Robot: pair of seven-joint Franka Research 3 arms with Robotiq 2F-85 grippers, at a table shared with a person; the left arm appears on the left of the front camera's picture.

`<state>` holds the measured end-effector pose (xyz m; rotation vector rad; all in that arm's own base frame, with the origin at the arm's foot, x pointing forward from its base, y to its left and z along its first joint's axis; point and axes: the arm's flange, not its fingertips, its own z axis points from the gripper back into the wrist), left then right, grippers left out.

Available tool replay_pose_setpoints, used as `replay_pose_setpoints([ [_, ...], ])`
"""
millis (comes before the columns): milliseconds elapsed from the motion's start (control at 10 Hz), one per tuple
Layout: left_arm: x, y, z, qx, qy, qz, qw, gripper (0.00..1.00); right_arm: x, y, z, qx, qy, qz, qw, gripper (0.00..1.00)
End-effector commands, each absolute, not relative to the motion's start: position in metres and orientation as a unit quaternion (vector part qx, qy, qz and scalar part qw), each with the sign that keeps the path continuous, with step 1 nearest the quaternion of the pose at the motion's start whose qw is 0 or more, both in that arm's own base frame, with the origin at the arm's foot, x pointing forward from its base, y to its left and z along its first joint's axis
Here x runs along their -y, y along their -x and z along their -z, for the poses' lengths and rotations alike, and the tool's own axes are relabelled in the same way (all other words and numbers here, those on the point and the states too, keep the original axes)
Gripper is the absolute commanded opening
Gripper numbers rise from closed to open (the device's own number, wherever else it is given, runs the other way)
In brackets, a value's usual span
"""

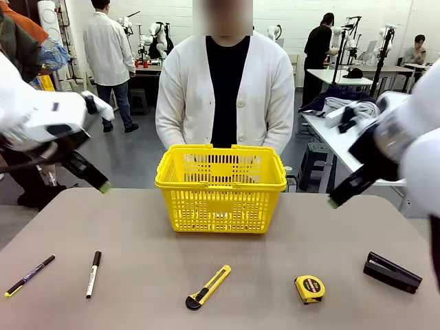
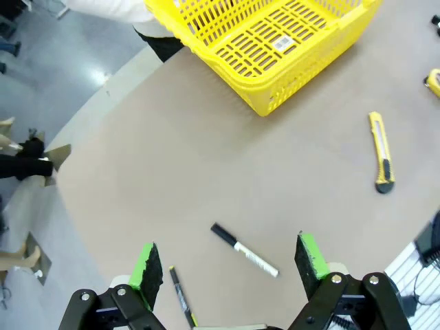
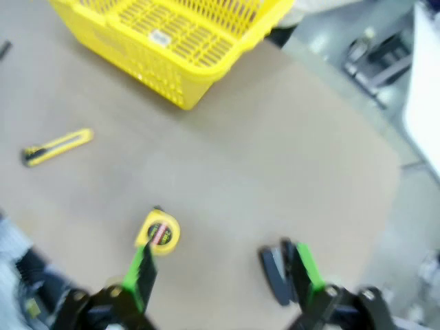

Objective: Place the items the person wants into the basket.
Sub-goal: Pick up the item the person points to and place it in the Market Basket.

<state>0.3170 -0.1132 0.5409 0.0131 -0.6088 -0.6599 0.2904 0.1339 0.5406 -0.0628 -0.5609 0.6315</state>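
Below, pen (image 2: pixel 180 299) between left jaws, tape measure (image 3: pixel 158 234) near right jaws, both pairs apart.

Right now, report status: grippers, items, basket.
Left gripper, right gripper open, empty. Pen, utility knife, tape measure on table; basket empty. Marker beside pen, stapler near tape measure.

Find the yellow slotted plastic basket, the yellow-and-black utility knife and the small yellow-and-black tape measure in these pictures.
yellow slotted plastic basket (image 1: pixel 220 206): front view, on its near lattice wall.
yellow-and-black utility knife (image 1: pixel 209 285): front view, middle of its yellow body.
small yellow-and-black tape measure (image 1: pixel 309 288): front view, centre of its case.
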Motion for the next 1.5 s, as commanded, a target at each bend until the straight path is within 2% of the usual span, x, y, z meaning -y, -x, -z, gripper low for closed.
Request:
replay_pose_setpoints([
  [0, 0.101, -0.269, -0.542, 0.307, -0.028, 0.320, 0.896, 1.00, -0.099, -0.199, -0.517, 0.286, 0.043, -0.304, 0.908, 1.00],
  [100, 0.101, -0.270, -0.542, 0.322, -0.033, 0.307, 0.895, 1.00, -0.096, -0.203, -0.518, 0.296, 0.043, -0.299, 0.906, 1.00],
  [200, 0.108, -0.295, -0.561, 0.302, -0.011, 0.321, 0.898, 1.00, -0.123, -0.258, -0.566, 0.278, 0.035, -0.303, 0.911, 1.00],
  [400, 0.108, -0.295, -0.561, 0.302, -0.011, 0.321, 0.898, 1.00, -0.123, -0.258, -0.566, 0.278, 0.035, -0.303, 0.911, 1.00],
  [500, 0.105, -0.283, -0.570, 0.308, -0.014, 0.320, 0.896, 1.00, -0.114, -0.235, -0.580, 0.285, 0.038, -0.300, 0.910, 1.00],
  [600, 0.072, -0.298, -0.572, 0.314, 0.170, 0.365, 0.860, 1.00, -0.074, -0.251, -0.583, 0.260, -0.077, -0.361, 0.892, 1.00],
  [700, 0.036, -0.310, -0.572, 0.297, 0.278, 0.371, 0.835, 1.00, -0.038, -0.267, -0.582, 0.267, -0.134, -0.351, 0.887, 1.00],
  [900, -0.026, -0.321, -0.565, 0.304, 0.417, 0.370, 0.773, 1.00, 0.018, -0.300, -0.566, 0.271, -0.236, -0.334, 0.871, 1.00],
  [1100, -0.068, -0.329, -0.552, 0.328, 0.419, 0.355, 0.769, 1.00, 0.059, -0.319, -0.545, 0.266, -0.263, -0.306, 0.875, 1.00],
  [1200, -0.094, -0.325, -0.543, 0.345, 0.382, 0.340, 0.787, 1.00, 0.090, -0.319, -0.536, 0.281, -0.327, -0.309, 0.848, 1.00],
  [1400, -0.129, -0.315, -0.537, 0.350, 0.325, 0.311, 0.822, 1.00, 0.129, -0.311, -0.525, 0.337, -0.400, -0.288, 0.802, 1.00],
])
